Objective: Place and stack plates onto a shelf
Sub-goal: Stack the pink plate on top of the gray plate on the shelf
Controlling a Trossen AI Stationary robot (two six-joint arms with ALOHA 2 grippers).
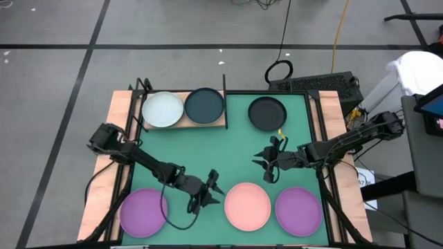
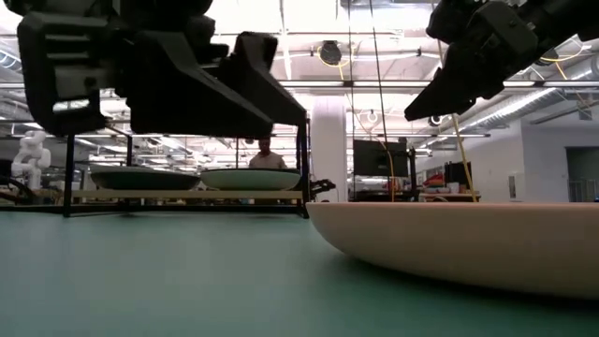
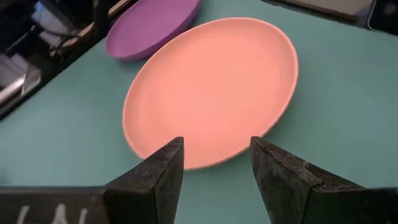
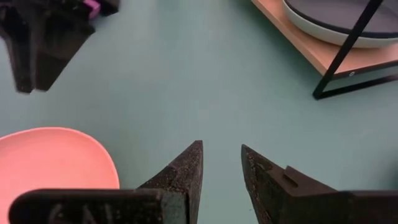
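The left gripper [image 1: 210, 191] hangs over the green mat [image 1: 239, 149] with fingers [image 3: 155, 180] parted and empty, and the round pink plastic plate [image 3: 211, 90] lies just ahead of their tips. The right gripper [image 1: 268, 163] hovers with fingers [image 4: 180, 174] slightly apart, holding nothing; beyond them stands the light wooden shelf with black metal frame [image 1: 208, 124], carrying a pale plate [image 1: 163, 109] and a dark teal plate [image 1: 205, 105] side by side.

Illumination is bright and even, supplied by ceiling strip lights [image 2: 281, 14] in the low view. The nearest pink plate [image 2: 468, 245] is blurred there. Both arms appear as backlit silhouettes. Shadows on the green mat [image 1: 235, 138] are soft, without glare.
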